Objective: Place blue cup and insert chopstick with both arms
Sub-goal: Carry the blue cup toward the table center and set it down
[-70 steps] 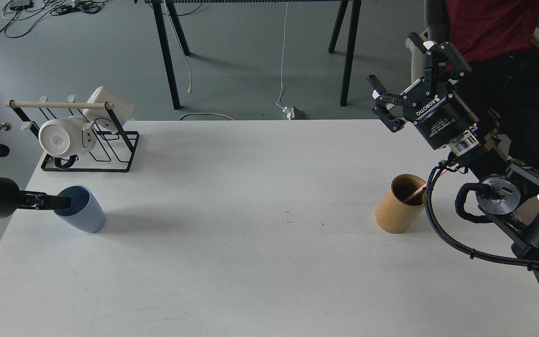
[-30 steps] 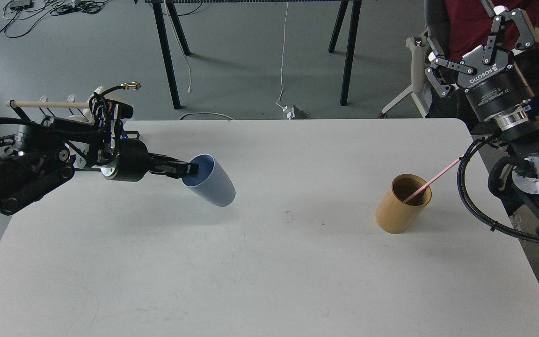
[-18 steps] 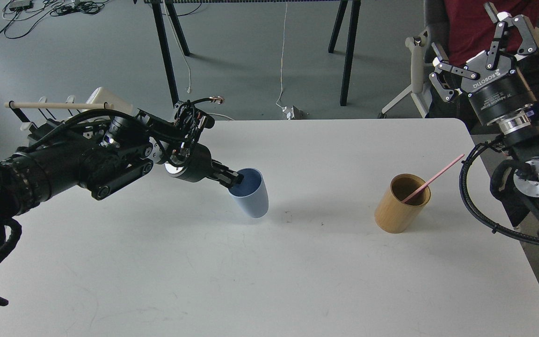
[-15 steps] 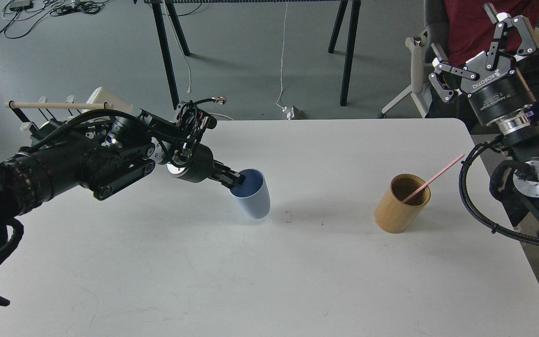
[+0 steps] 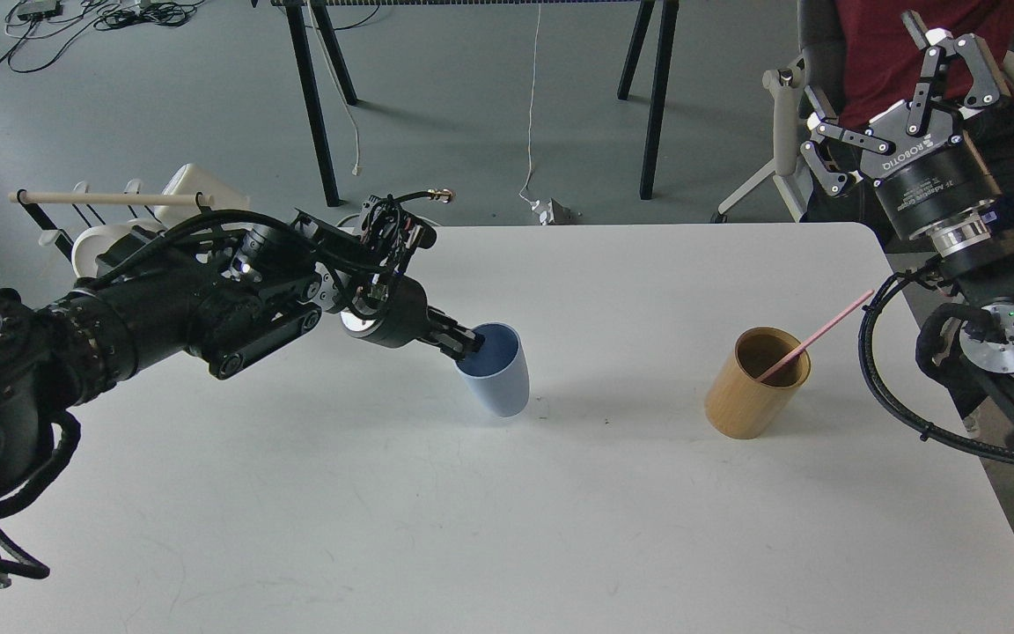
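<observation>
The blue cup (image 5: 500,380) stands near the middle of the white table (image 5: 507,528), tilted slightly. My left gripper (image 5: 470,343) is shut on the cup's near-left rim, one finger inside and one outside. The pink-red chopstick (image 5: 817,336) leans out to the right from the tan bamboo holder (image 5: 755,396) on the right side. My right gripper (image 5: 890,97) is open and empty, raised above and beyond the table's far right corner, well above the holder.
A black wire rack (image 5: 111,224) with white mugs and a pale wooden dowel stands at the far left, partly hidden by my left arm. A person in a red shirt (image 5: 912,35) sits behind my right gripper. Black table legs stand beyond the far edge.
My left gripper has carried the blue cup from the left edge rightward to the table's middle and lowered it. My right gripper rose and moved right, uncovering the chopstick.
</observation>
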Controlling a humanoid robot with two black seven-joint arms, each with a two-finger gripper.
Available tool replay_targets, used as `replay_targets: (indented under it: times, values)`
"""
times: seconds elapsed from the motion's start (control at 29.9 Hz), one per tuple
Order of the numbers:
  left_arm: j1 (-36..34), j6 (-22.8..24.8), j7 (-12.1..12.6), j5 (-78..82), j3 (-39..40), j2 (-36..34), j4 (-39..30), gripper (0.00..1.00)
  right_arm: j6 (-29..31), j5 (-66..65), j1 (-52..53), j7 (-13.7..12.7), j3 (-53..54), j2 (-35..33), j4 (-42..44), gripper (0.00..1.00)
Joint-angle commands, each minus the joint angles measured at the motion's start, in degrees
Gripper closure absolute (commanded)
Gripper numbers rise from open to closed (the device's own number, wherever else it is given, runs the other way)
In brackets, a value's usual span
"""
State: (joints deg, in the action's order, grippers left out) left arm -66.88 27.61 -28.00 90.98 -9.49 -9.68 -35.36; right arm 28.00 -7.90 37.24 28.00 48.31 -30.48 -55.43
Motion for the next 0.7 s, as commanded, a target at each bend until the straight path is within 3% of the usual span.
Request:
replay_targets:
  times: [0.0, 0.4, 0.67]
  values:
    - [0.2, 0.0, 0.0, 0.1, -0.3, 0.5, 0.3, 0.98, 0.0, 0.0, 0.1, 0.0, -0.1, 0.1, 0.8, 0.05]
    - [0.2, 0.0, 0.0, 0.0, -1.6, 0.7, 0.5, 0.95, 0.0, 0.0, 0.1, 0.0, -0.1, 0.2, 0.8, 0.05]
    - [0.0, 0.4, 0.0, 0.0, -1.5, 0.1, -0.1, 0.78, 0.0, 0.0, 0.1, 0.0, -0.1, 0.1, 0.8, 0.05]
